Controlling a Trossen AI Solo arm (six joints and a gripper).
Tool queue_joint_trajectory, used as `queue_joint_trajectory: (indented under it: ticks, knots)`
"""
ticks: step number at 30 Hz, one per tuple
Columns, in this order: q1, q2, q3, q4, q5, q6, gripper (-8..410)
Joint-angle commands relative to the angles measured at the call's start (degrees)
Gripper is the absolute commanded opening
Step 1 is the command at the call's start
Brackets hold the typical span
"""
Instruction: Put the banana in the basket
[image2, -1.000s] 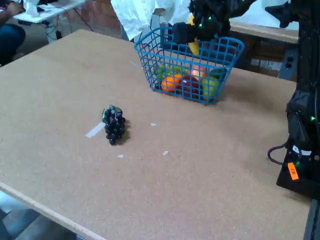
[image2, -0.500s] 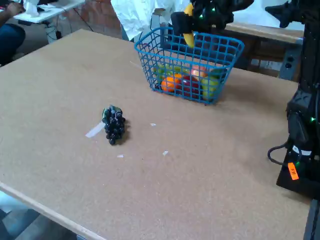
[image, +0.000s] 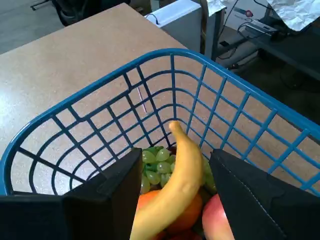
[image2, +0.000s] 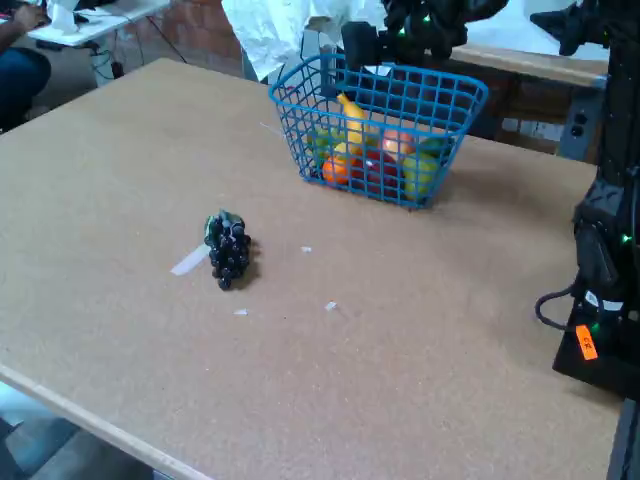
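The yellow banana (image2: 350, 122) stands tilted inside the blue wire basket (image2: 440, 88), leaning on the fruit there. In the wrist view the banana (image: 182, 175) lies below and between my fingers, with a gap on each side, its tip pointing at the far wall of the basket (image: 100, 82). My gripper (image: 175, 156) is open and holds nothing. In the fixed view the gripper (image2: 368, 40) hovers just above the basket's back rim.
The basket also holds green grapes (image: 154, 164), an orange (image: 189, 214) and a reddish apple (image: 219, 221). A dark grape bunch (image2: 228, 248) and a tape scrap (image2: 188, 262) lie on the brown table. The arm's base (image2: 605, 250) stands at the right edge.
The banana was held above the basket; now it has left the fingers and dropped onto the fruit inside. The gripper has opened and stays above the rim.
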Motion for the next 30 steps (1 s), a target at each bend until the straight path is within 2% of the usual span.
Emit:
queue_joint_trajectory:
  ticks: [1, 30]
  knots:
    - [0.04, -0.13, 0.02, 0.26, -0.2, 0.15, 186]
    - [0.13, -1.53, 0.02, 0.13, -0.13, -0.02, 186]
